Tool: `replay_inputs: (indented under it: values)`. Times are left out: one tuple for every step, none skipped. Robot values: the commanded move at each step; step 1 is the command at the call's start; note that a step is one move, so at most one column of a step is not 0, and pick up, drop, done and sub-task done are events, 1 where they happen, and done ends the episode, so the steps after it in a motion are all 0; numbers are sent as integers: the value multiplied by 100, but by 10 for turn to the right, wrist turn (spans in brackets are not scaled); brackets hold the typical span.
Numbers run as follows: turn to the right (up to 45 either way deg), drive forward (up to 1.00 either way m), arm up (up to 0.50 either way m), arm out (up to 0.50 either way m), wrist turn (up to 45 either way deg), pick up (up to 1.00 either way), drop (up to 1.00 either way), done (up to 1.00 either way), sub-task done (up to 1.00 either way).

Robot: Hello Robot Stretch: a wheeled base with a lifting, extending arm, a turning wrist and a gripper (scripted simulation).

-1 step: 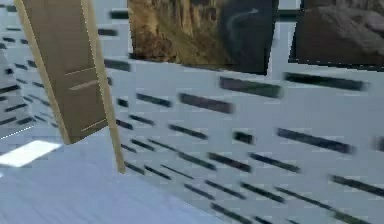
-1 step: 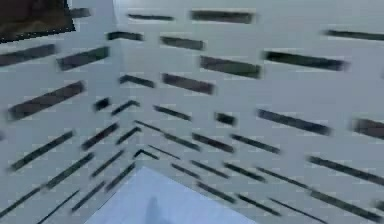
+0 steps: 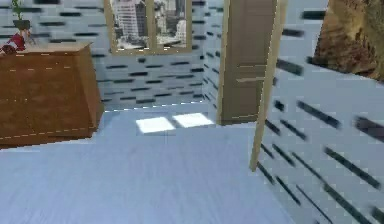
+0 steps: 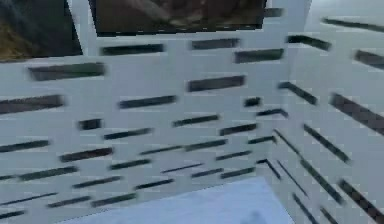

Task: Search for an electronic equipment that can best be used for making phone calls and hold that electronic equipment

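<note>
Being searched for a phone: dresser, set against wall for support; jaw state cannot be told.

A white brick wall with dark streaks spans the frame, meeting a side wall at right. Along the top hangs what may be a framed picture. Pale floor lies at bottom.

Open floor stretches ahead toward the door; a wooden dresser blocks its left side, and brick wall closes in just right of that door.
</note>
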Motion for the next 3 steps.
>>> replay_inputs:
  values:
    - [-450, 0, 0, 0, 0, 0, 0, 0, 0]
    - [-210, 0, 0, 0, 0, 0, 0, 0, 0]
    - [0, 100, 0, 0, 0, 0, 0, 0, 0]
